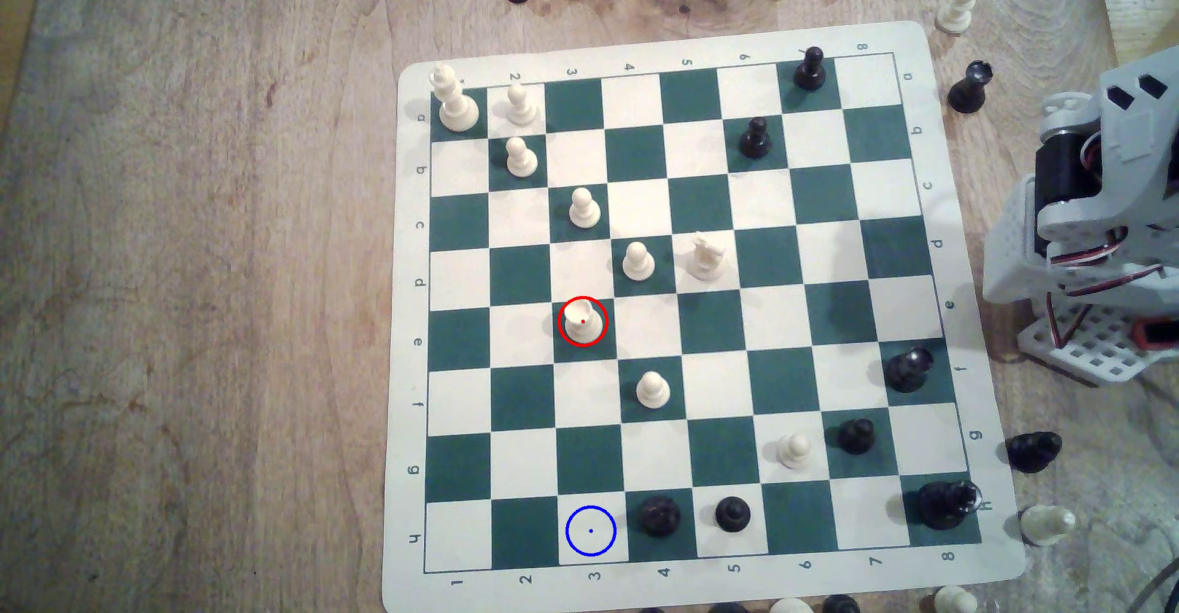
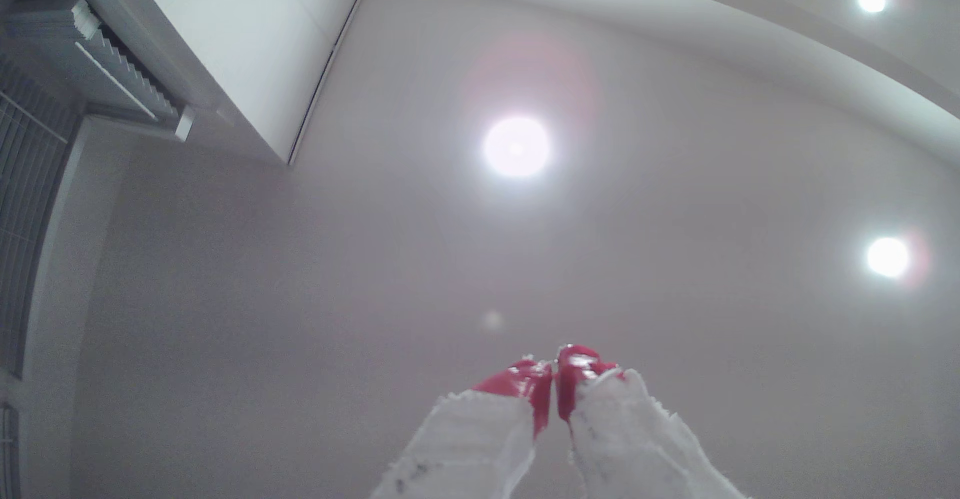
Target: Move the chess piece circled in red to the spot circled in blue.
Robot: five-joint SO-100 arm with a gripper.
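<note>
Chess piece point(image 1: 582, 321) upright on the red-ringed dark green square, row e column 3, long axis vertical, cup top up. I see free squares on its four sides; nearest neighbours are cream pawns, one point(image 1: 637, 261) diagonally up to the exterior view's right, another point(image 1: 652, 390) diagonally down to the right. Column 3 below it is bare down to the spot point(image 1: 591, 531), a cream square in row h ringed in blue, near the board's point(image 1: 1046, 543) lower edge. Black piece point(image 1: 659, 516) sits on the square just right of the spot. Board lies flat on a worn wooden bench point(image 1: 191, 268); spare pieces stand off the board along its edges. My arm point(image 1: 1097, 217) sits folded at the exterior view's right, well apart from the piece. Wrist view points at a pale ceiling point(image 2: 260, 296) with three round lights, blinds to one side; red-tipped fingers point(image 2: 530, 379) clenched together, gripper point(image 2: 555, 374) grasping nothing
</note>
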